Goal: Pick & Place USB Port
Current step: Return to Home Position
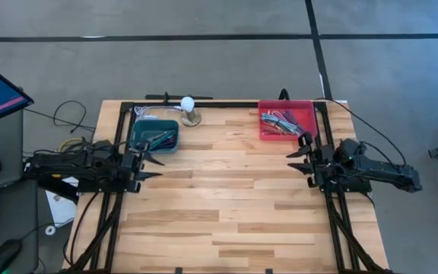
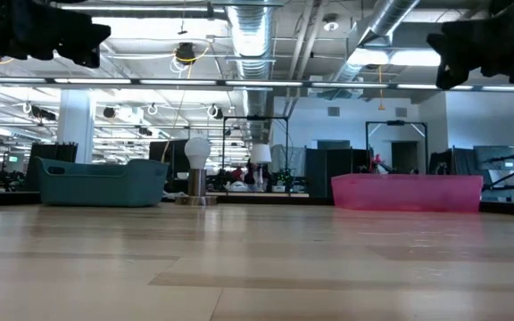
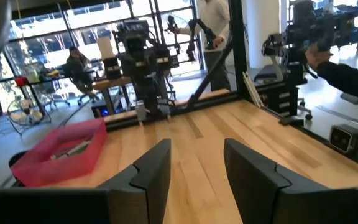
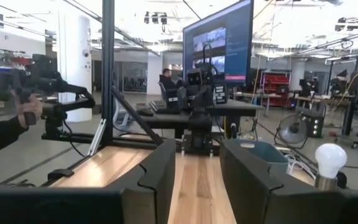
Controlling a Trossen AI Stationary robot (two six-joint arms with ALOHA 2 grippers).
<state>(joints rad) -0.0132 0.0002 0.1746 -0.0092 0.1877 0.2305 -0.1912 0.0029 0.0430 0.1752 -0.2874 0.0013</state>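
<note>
Showing cables (image 1: 161, 139) in blue bin (image 1: 134, 137) only overhead

The blue bin (image 1: 136, 131), a teal rectangular tub, sits on the worktop (image 1: 226, 198) just beside the white bulb (image 1: 188, 102), on the left arm's side, with dark cables (image 1: 162, 139) bundled inside. The pink bin (image 1: 265, 106) stands well apart from the bulb on its other side, holding tangled pale cables (image 1: 283, 122).

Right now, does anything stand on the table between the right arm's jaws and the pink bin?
Nothing visible does. The right arm holds its open jaws over bare wood close to the pink bin, which holds cables. The light bulb stands apart, next to the blue bin.
</note>
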